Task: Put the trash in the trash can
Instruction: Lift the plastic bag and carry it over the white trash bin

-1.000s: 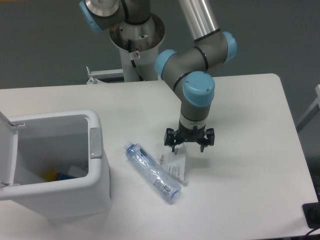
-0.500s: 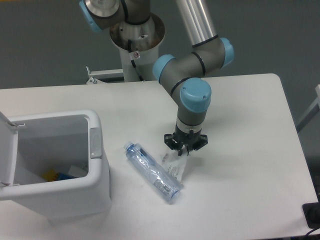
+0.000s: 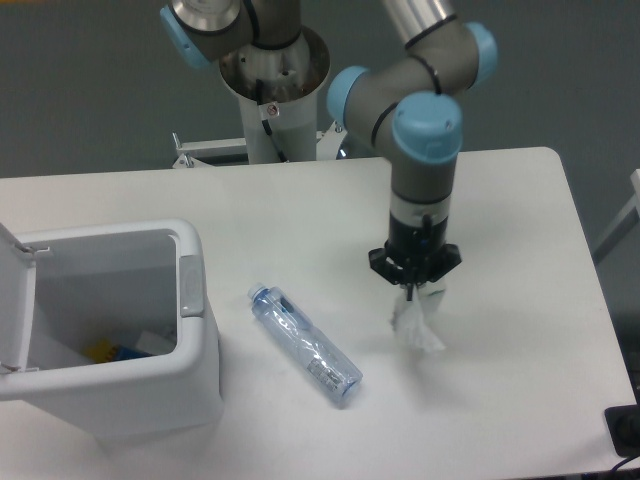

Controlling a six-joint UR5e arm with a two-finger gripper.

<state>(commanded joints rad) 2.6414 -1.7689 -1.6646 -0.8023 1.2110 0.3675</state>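
Observation:
My gripper (image 3: 413,288) hangs over the right half of the table, shut on the clear plastic wrapper (image 3: 416,325), which dangles crumpled beneath the fingers just above the tabletop. The blue-tinted plastic bottle (image 3: 305,344) with its blue cap lies diagonally on the table, left of the gripper and apart from it. At the far left stands the white trash can (image 3: 110,330), its lid (image 3: 12,300) swung open. Some items lie at its bottom.
The arm's base column (image 3: 272,100) stands behind the table's far edge. The table's right edge (image 3: 590,280) runs well off to the gripper's right. A dark object (image 3: 625,430) sits on the table at the lower right corner.
The gripper closed on the wrapper beside the bottle, lifted it and carried it to the right. The bottle has stayed in place.

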